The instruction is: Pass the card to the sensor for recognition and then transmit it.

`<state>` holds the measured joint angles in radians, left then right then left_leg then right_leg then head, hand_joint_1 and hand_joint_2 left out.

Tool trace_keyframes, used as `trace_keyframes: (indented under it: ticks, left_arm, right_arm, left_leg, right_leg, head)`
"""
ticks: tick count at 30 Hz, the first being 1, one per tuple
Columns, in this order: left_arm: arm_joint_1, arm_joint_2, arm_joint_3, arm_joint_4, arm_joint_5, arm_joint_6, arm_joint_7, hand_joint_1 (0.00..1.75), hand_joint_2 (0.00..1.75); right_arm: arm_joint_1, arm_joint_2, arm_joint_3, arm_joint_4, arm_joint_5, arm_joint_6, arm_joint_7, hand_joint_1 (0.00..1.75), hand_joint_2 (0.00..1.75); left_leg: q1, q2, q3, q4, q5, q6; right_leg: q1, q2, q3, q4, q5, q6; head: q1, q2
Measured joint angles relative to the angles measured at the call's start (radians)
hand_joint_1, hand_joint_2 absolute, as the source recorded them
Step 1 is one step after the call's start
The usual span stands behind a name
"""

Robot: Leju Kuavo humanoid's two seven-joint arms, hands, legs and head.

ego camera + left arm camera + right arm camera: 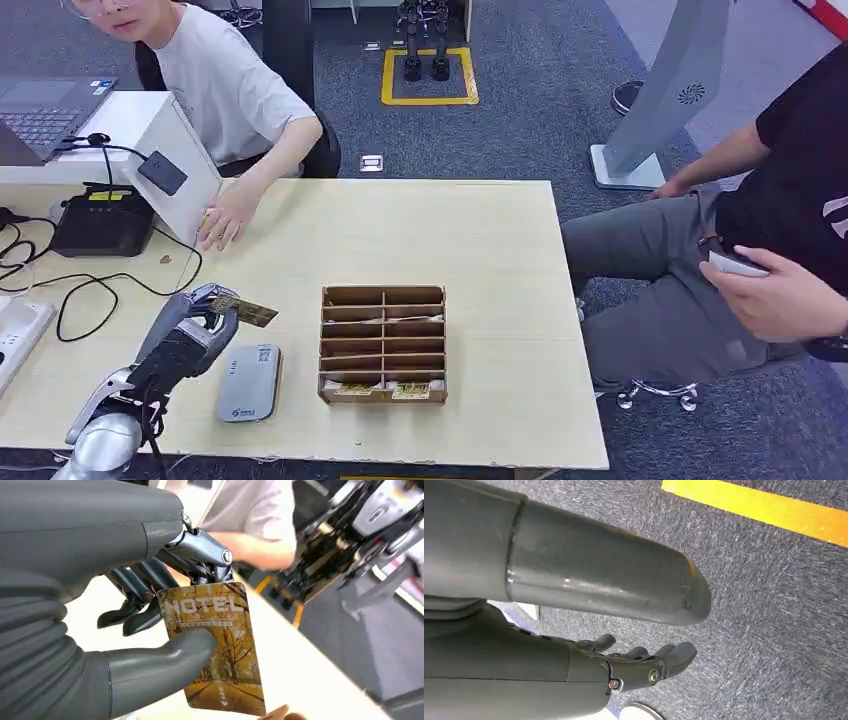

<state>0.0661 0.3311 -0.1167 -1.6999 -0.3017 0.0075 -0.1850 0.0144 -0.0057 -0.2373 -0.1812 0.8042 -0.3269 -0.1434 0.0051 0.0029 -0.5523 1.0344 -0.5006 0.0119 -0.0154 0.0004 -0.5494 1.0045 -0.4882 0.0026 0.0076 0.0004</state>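
My left hand (190, 335) hovers over the table's front left part and pinches a brown hotel card (243, 311) between thumb and a finger. In the left wrist view the card (220, 650) shows autumn trees and the word MOTEL, with the thumb (165, 662) pressed on its face. A grey card sensor (249, 383) lies flat on the table just below and to the right of that hand. My right hand (644, 667) hangs over the carpet floor, fingers apart and holding nothing.
A wooden slotted card box (383, 343) stands mid-table, with cards in its front row. At the far left, a person's hand (228, 218) rests on the table (480, 250) beside a black device (103, 218) and cables. Another person sits at the right, holding a phone (735, 262).
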Motion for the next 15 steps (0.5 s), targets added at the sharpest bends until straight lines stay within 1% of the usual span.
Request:
trace_keyframes:
  ticks: [2, 6, 9, 12, 15]
  left_arm:
    - [0.018, 0.010, 0.006, 0.000, -0.013, -0.030, 0.022, 1.75, 1.75]
    - [0.053, 0.023, 0.026, 0.000, -0.051, -0.044, 0.038, 1.75, 1.75]
    - [0.077, 0.029, 0.037, 0.005, -0.104, -0.036, 0.057, 1.75, 1.75]
    - [0.097, 0.037, 0.047, 0.022, -0.187, -0.004, 0.078, 1.75, 1.75]
    - [0.114, 0.041, 0.057, 0.048, -0.216, 0.011, 0.082, 1.75, 1.75]
  right_arm:
    - [0.000, 0.000, -0.006, 0.000, 0.002, 0.000, -0.001, 0.00, 0.00]
    - [-0.001, 0.000, -0.015, 0.000, 0.005, 0.000, -0.001, 0.00, 0.00]
    - [-0.001, 0.000, -0.020, 0.000, 0.011, 0.000, -0.002, 0.00, 0.00]
    - [-0.002, 0.000, -0.021, 0.000, 0.015, 0.000, -0.002, 0.00, 0.00]
    - [-0.002, 0.000, -0.021, 0.000, 0.018, 0.000, -0.002, 0.00, 0.00]
  left_leg:
    - [0.000, 0.000, 0.000, 0.000, 0.000, 0.000]
    - [0.000, 0.000, -0.001, 0.000, 0.000, 0.000]
    - [0.000, 0.000, -0.001, 0.000, 0.000, 0.000]
    - [0.000, 0.000, -0.001, 0.000, 0.000, 0.000]
    - [0.000, 0.000, -0.001, 0.000, 0.000, 0.000]
  right_leg:
    - [0.000, 0.000, 0.000, 0.000, 0.000, 0.000]
    - [0.000, 0.000, -0.001, 0.000, 0.000, 0.000]
    - [0.000, 0.000, -0.001, 0.000, 0.000, 0.000]
    - [0.000, 0.000, 0.000, 0.000, 0.000, 0.000]
    - [0.000, 0.000, 0.000, 0.000, 0.000, 0.000]
  head:
    - [0.000, 0.000]
    - [0.000, 0.000]
    - [0.000, 0.000]
    - [0.000, 0.000]
    - [0.000, 0.000]
